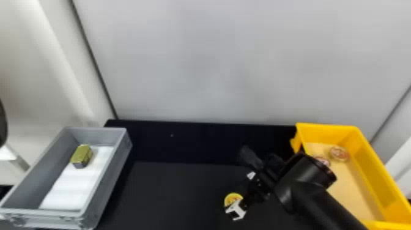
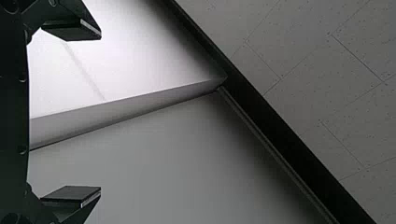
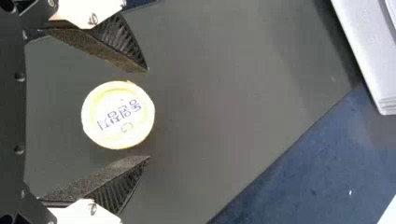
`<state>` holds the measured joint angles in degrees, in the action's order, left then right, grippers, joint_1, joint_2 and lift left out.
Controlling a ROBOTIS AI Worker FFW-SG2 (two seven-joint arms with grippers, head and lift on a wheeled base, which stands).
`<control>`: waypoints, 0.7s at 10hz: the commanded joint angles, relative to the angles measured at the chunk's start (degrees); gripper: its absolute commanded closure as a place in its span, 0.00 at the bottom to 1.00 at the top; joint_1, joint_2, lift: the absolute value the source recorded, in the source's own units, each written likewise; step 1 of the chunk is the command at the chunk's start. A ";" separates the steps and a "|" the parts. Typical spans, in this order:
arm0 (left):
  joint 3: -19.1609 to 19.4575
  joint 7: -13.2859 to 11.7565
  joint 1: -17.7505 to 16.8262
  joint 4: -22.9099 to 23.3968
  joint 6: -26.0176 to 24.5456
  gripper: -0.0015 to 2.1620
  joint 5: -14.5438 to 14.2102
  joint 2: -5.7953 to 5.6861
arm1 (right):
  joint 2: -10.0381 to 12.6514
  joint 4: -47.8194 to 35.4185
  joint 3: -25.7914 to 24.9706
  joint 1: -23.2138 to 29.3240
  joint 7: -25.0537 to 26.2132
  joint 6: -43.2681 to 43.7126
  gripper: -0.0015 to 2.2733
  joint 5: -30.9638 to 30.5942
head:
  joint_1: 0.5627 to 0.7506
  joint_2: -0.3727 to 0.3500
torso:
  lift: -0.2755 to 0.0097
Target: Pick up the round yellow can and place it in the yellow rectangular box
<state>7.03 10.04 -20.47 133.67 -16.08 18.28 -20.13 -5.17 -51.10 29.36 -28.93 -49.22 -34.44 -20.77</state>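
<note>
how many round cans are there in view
3. The yellow can sits on the black table between the fingers of the right pincer. In the yellow rectangular box lie one reddish can and another reddish can partly behind the right arm, which may hide more.

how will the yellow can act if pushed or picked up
The can lies round face up, so a push would likely slide it, not roll it. Its round rim could let it twist between the fingers of the right gripper. Its even outline suggests it is stiff.

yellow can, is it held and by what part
Not held: the can sits between the open fingers of the right tool, gaps on both sides.
</note>
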 commanded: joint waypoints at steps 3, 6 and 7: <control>-0.09 -0.02 -0.10 0.01 -0.01 0.05 0.00 0.17 | -0.80 0.48 1.76 -0.43 -0.38 0.85 0.06 -0.07 | 0.53 0.59 | 0.93; -0.17 -0.02 -0.27 0.09 -0.01 0.05 0.00 0.25 | -1.15 0.92 2.38 -0.52 -0.55 1.29 0.06 -0.43 | 0.53 0.59 | 0.93; -0.26 -0.02 -0.19 0.09 -0.01 0.05 0.00 0.25 | -1.15 1.45 2.47 -0.52 -0.55 1.65 0.07 -0.51 | 0.53 0.59 | 0.93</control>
<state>6.85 10.02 -20.64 133.75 -16.09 18.28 -19.91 -6.33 -50.25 31.75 -29.46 -49.77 -33.23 -21.16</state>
